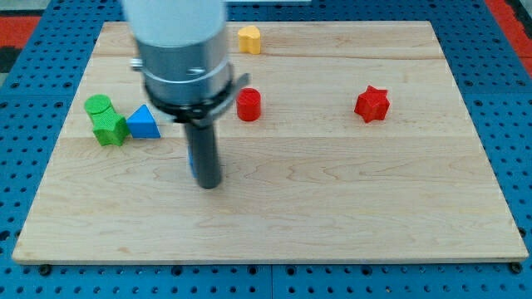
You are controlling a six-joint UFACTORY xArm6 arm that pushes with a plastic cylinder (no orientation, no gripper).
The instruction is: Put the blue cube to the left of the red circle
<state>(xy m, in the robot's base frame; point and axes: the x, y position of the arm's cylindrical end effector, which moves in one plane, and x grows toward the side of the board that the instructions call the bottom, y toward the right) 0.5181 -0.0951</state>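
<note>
Desk [332, 208]: a pale wooden board lying on a blue perforated base [515, 124]. It carries all the blocks.

Arm [179, 50]: a wide grey cylinder enters from the far edge, left of centre, and narrows to a dark collar, then to a straight dark rod.

Claw: the arm carries a plain rod in place of one. The rod has no parts that open or close, and it grips nothing.

My tip [209, 185]: it stands on the desk, left of centre and nearer the near edge than the far edge.

Blue cube [191, 159]: only a thin blue sliver shows along the left side of the rod, just above my tip; the rest is hidden behind the rod. Whether it touches the rod cannot be told. It sits left of the red circle and nearer than it, well apart.

Red circle [248, 105]: it is just right of the collar, farther than my tip.

Red star [371, 103]: it is right of centre, level with the red circle and well apart from it.

Green blocks: a round one [98, 105] and a squarish one [110, 129] sit touching by the left edge.

Blue triangle [143, 123]: it is just right of the squarish green block, apparently touching it.

Yellow block [248, 39]: it is near the far edge, beside the arm; its shape is unclear.
</note>
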